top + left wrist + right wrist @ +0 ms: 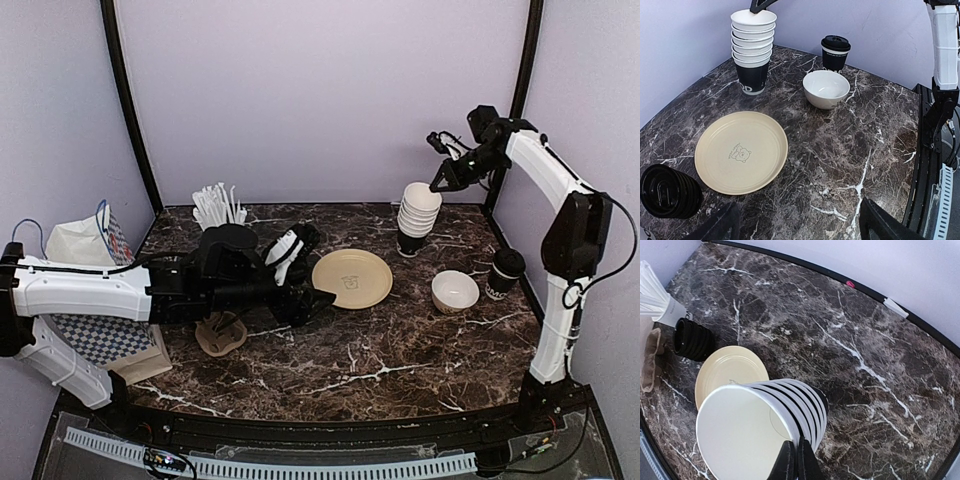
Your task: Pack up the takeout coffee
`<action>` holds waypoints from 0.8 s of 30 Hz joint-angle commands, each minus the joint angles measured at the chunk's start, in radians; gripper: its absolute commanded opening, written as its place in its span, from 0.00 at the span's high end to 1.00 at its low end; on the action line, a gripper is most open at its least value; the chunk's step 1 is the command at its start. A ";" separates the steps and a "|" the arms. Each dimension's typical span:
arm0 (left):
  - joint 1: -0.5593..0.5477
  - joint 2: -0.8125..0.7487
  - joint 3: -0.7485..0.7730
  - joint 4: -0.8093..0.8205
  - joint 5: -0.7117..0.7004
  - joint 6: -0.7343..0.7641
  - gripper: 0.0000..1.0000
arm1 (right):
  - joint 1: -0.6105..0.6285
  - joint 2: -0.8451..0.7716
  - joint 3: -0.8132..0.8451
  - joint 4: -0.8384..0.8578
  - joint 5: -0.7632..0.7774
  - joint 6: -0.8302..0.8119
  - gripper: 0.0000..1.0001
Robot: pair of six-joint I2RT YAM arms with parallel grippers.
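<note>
The right hand [437, 186] hangs over the stack of black paper cups with white insides [417, 222] at the far right of the dark marble-patterned bench [400, 365]. Its two fingers are pressed together with their tips at the rim of the topmost cup. In its own wrist view the tips meet right on that rim, but whether the thin paper wall sits between them cannot be told. The step looks to be peeling one cup off the stack. Doing it well likely means a pinch on the wall itself, one finger inside and one outside, then a straight upward lift with a slight tilt so the nested cup below lets go rather than riding up. The stack is tall and light, so a sideways pull could topple it toward the small white ceramic bowl [455, 291] nearby. A finished black paper cup with a round black plastic lid [505, 272] stands to the right of that bowl. The left hand [305, 298] hovers open and empty, well above the bench by the left edge of the round cream plate [352, 278]. The stack of round black plastic lids [666, 192] lies just beside it, so it seems well placed to fetch a lid once a cup stands free. The tan moulded-pulp cup carrier [221, 333] sits nearer the left arm.
</note>
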 commanded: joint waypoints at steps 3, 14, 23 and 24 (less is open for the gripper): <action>0.002 0.024 0.045 -0.007 0.021 -0.001 0.16 | -0.021 0.019 0.054 0.006 0.045 -0.019 1.00; 0.002 0.022 0.046 -0.010 0.021 -0.005 0.16 | -0.042 -0.026 0.056 0.001 -0.086 -0.043 1.00; 0.002 0.018 0.038 -0.007 0.020 -0.012 0.16 | 0.035 -0.080 -0.087 0.162 0.257 -0.033 1.00; 0.002 0.017 0.038 -0.006 0.022 -0.013 0.16 | 0.006 -0.093 -0.095 0.171 0.128 -0.018 1.00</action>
